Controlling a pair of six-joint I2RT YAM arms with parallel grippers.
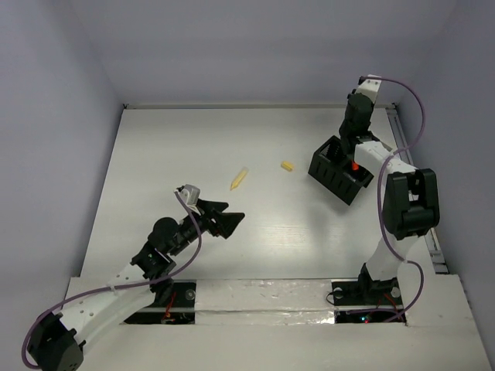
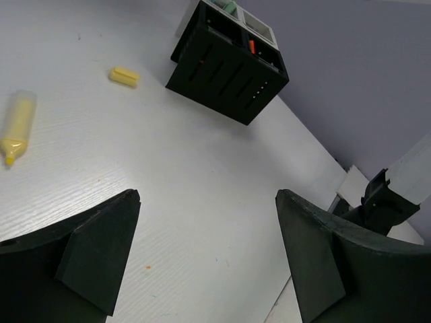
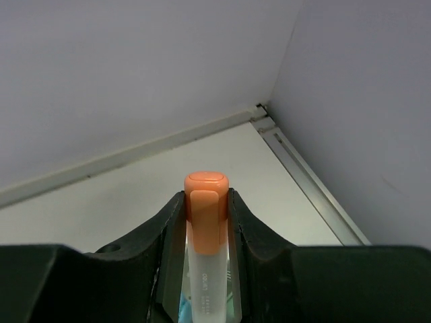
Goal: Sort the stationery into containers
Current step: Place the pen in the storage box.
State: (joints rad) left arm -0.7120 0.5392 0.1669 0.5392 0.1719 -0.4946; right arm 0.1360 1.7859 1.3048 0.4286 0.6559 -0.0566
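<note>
A white table (image 1: pixel 193 147) sits between pale lilac walls (image 1: pixel 271 46).

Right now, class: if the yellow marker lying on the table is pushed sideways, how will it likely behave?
The yellow marker looks round-bodied, lying flat on the smooth table, so it would probably roll. Its narrower tip may make it swerve. It seems stiff plastic, likely light.
</note>
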